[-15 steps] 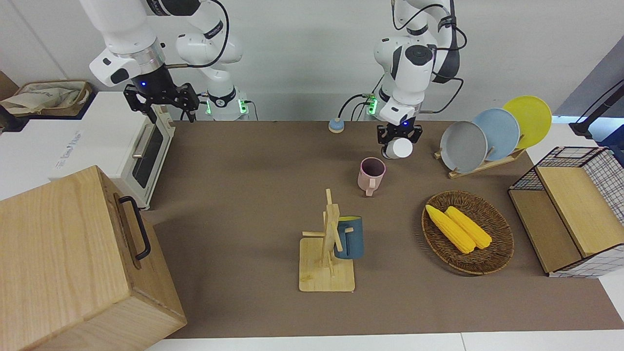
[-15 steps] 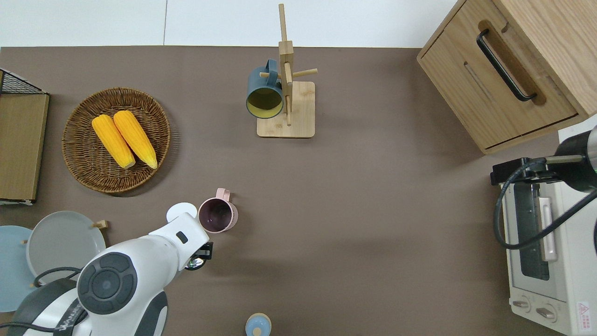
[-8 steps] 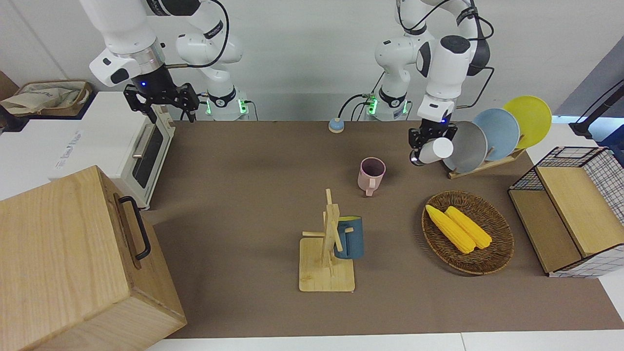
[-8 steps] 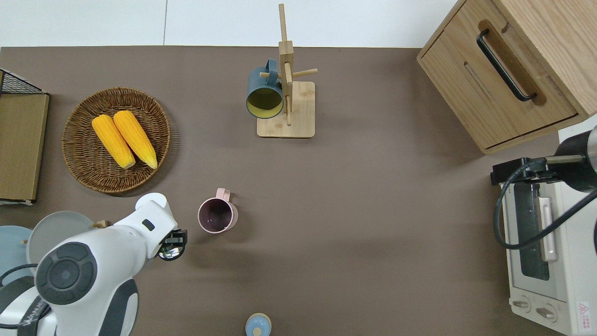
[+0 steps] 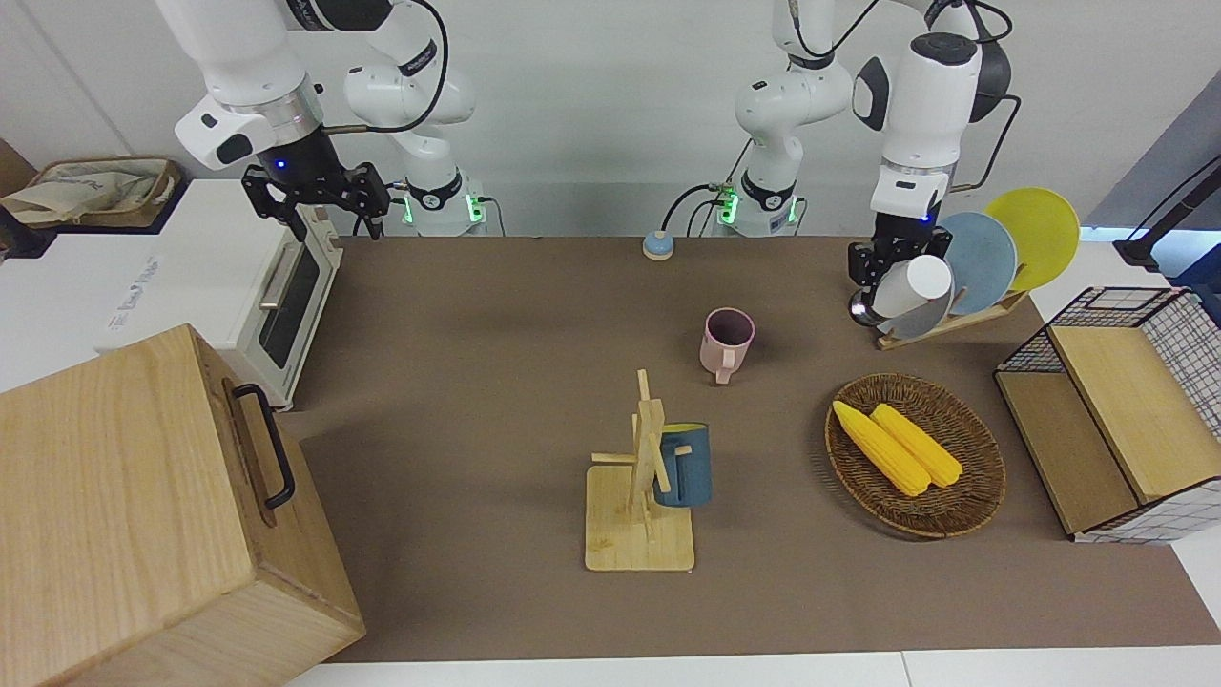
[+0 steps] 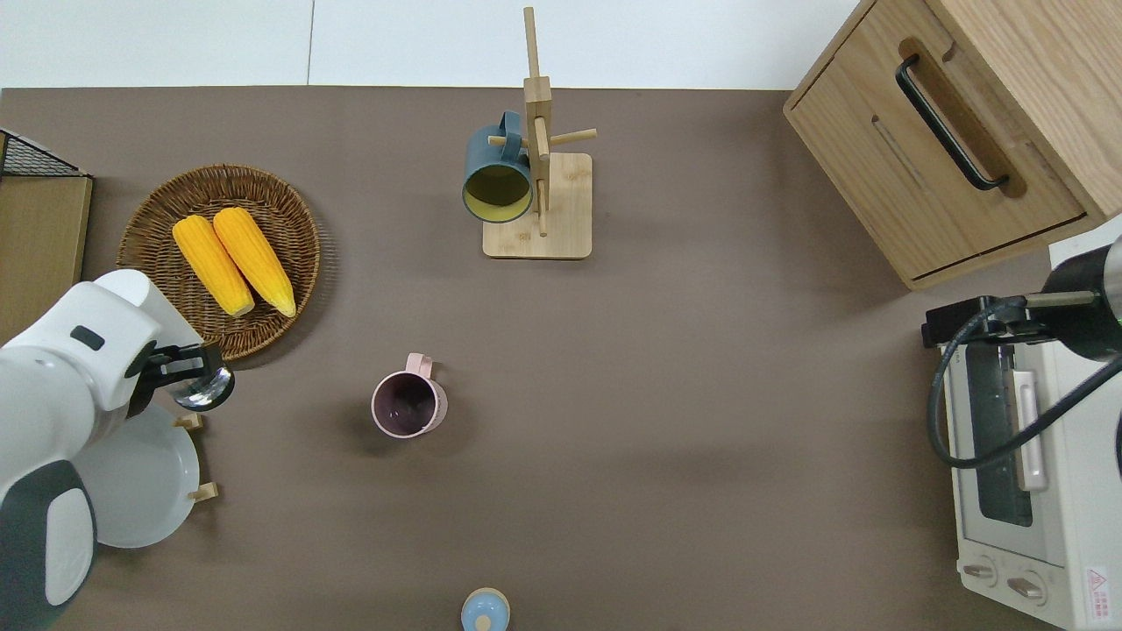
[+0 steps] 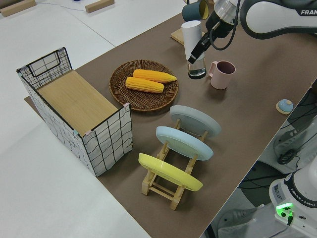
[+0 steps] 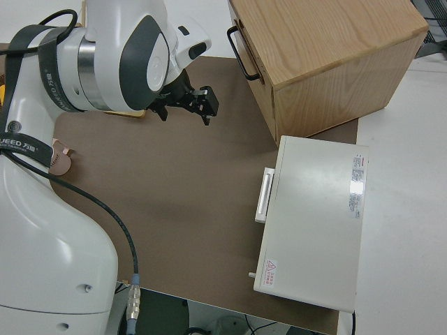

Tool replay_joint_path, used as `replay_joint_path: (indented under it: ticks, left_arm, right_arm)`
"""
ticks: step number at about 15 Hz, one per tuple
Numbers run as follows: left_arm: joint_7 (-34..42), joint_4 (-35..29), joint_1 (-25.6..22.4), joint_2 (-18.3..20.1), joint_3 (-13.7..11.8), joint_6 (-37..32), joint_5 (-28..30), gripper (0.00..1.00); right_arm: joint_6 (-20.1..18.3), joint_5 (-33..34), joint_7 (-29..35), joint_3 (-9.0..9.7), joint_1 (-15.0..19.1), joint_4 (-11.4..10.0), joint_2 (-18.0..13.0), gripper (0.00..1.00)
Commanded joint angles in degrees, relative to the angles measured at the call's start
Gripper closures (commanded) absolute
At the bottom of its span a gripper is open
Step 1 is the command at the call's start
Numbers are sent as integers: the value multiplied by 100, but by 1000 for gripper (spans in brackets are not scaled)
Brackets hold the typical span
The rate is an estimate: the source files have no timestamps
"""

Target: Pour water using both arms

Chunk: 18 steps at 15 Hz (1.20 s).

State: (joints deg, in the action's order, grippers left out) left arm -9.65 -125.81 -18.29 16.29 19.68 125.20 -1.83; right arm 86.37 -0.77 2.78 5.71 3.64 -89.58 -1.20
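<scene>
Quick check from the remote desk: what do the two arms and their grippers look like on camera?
Both are glossy white jointed arms with dark bands at the joints and black cables looping alongside. Each ends in a black two-finger gripper: the left gripper and right gripper both show a small blue light above the fingers. Green lights glow at the arm bases.

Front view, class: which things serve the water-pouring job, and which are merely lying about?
Job: left hand gripping the tilted white-topped clear container; pink mug; right hand, parked.
Lying about: round wicker basket holding yellow corn cobs; wooden plate rack; dark blue mug on wooden mug tree; white toaster oven.
</scene>
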Motion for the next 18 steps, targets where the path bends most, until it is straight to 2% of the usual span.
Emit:
replay_joint_path:
  ticks: [1, 2, 8, 10, 15, 16, 18]
  left_arm:
    - [-28, 1459, -70, -529, 36, -1355, -186, 1000]
    - [-54, 1654, -52, -626, 36, -1575, -178, 1000]
    - [-28, 1954, -78, -706, 10, -1937, -98, 1000]
    - [42, 2060, -253, -767, -8, -2052, -107, 1000]
    - [305, 3156, -377, -1320, -61, -2666, -81, 1000]
    - [384, 3307, -377, -1408, -113, -2763, -81, 1000]
    - [481, 3466, -325, -1444, -428, -2782, -72, 1000]
  right_arm:
    - [-85, -64, -138, -9, 14, 81, 24, 9]
    - [-85, -64, -138, -9, 14, 81, 24, 9]
    - [-85, -64, -138, -9, 14, 81, 24, 9]
    - [-85, -64, -138, -9, 14, 81, 24, 9]
    - [-85, -64, -138, -9, 14, 81, 24, 9]
    - [-85, -64, -138, -9, 14, 81, 24, 9]
    - [-85, -64, -138, -9, 14, 81, 24, 9]
